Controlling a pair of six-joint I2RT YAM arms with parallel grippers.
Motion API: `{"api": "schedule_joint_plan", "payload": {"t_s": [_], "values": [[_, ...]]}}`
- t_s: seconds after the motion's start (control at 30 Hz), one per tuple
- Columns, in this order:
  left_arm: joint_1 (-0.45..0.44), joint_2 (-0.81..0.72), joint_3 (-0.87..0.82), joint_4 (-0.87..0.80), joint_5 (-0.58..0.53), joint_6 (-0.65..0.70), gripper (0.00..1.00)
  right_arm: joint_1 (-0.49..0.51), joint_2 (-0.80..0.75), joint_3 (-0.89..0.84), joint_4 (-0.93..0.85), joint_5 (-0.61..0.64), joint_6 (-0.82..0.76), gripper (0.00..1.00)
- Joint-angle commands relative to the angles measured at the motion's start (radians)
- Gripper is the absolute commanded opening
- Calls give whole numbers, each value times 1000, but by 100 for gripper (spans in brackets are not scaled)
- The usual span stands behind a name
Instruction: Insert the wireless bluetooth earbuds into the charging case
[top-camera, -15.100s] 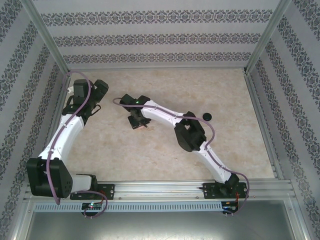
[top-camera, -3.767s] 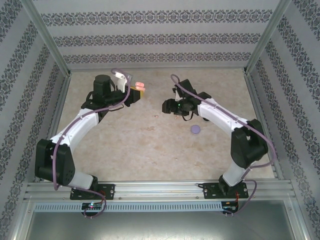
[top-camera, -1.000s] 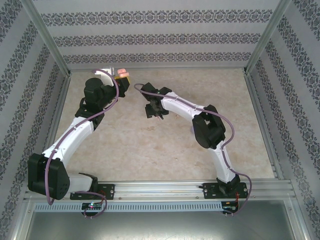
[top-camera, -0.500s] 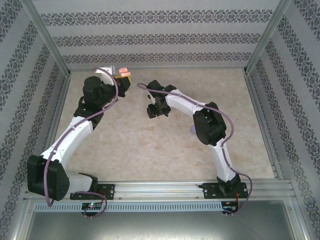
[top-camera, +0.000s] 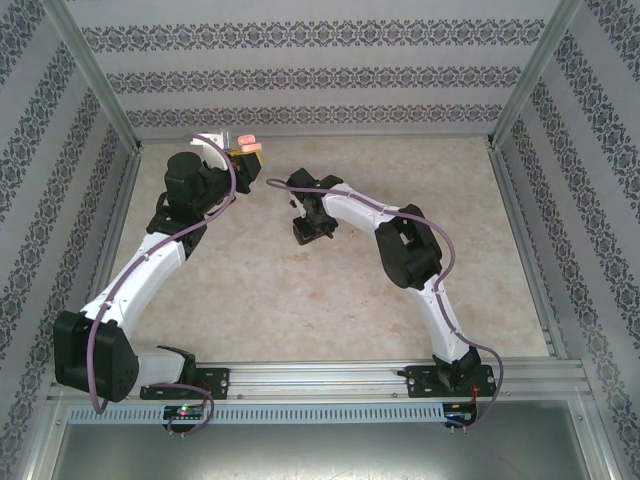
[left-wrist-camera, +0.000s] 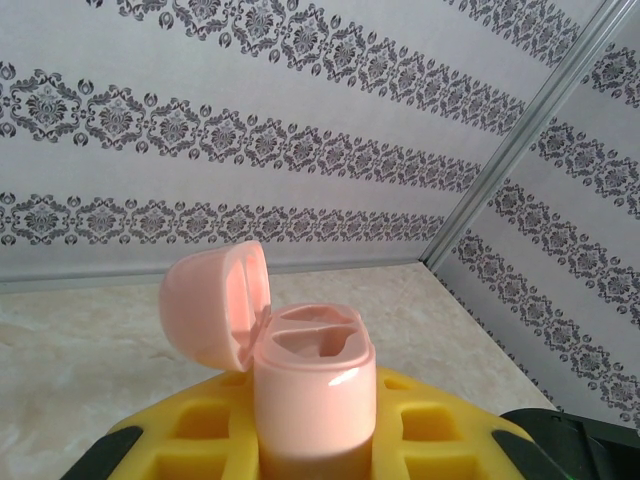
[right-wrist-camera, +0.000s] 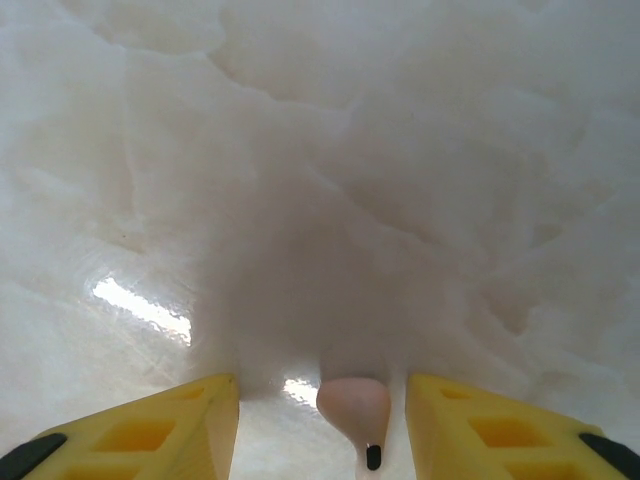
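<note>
Right gripper (right-wrist-camera: 322, 392) tipped down close over the table (right-wrist-camera: 300, 150); jaws parted wide, nothing held. Pale pink earbud (right-wrist-camera: 352, 403) lies on the table between the two yellow fingers (right-wrist-camera: 150, 430); nearer the finger on the picture's right, touching neither; its dark tip points back toward the wrist. Seen from above, this gripper (top-camera: 308, 232) sits low over the middle of the table.

Left gripper (left-wrist-camera: 315, 440) closed on the pink charging case (left-wrist-camera: 315, 395); yellow fingers pressed to its sides. Case upright in the grip; lid (left-wrist-camera: 212, 305) hinged back to the left; two hollow seats show in its top. From above, this gripper (top-camera: 245, 150) is held up near the back wall (top-camera: 320, 75), well apart from the right gripper and the earbud.
</note>
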Motion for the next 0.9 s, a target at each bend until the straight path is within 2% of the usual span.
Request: {"api": "schedule_joint_plan", "payload": {"t_s": [0.0, 0.5, 0.73, 0.87], "values": [[1, -23, 31, -5, 6, 24, 0, 10, 33, 28, -30, 26, -15, 46], [1, -24, 23, -3, 5, 25, 0, 26, 33, 10, -51, 95, -28, 35], [1, -29, 20, -13, 5, 20, 0, 31, 15, -27, -29, 104, -21, 22], [0, -30, 19, -25, 14, 21, 0, 28, -16, -50, -8, 104, -5, 19]]}}
